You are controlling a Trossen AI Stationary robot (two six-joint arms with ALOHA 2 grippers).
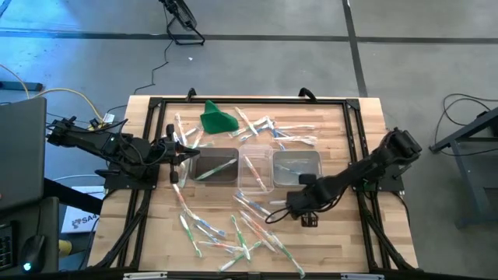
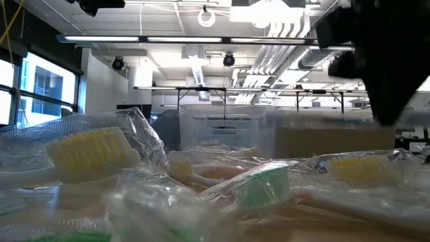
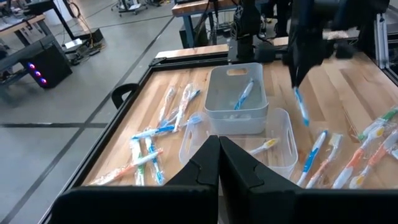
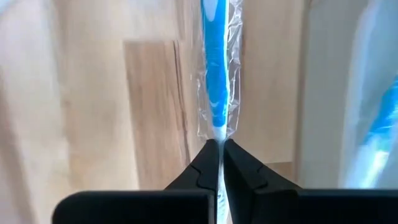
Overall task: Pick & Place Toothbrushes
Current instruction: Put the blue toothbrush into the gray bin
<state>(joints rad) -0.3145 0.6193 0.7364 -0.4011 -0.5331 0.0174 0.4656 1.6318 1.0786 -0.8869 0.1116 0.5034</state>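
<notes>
Many wrapped toothbrushes lie loose on the wooden table, one bunch near the front edge and another at the back. Three tubs stand in a row mid-table: left, middle, right. My right gripper is in front of the right tub, pointing down and shut on a blue toothbrush in clear wrap. My left gripper is shut with nothing in it and waits at the left tub's left side. My right gripper pinches the blue toothbrush by its white neck between its two fingertips. The fingers come from above and point down, across the brush. The toothbrush slants away from them, and in the left wrist view its lower end is clear of the table.
A green cloth-like lump lies at the back, left of centre. The right tub holds a blue toothbrush, the middle one a yellowish one, the left one a green one. A black frame borders the table. Wrapped brushes crowd the low view.
</notes>
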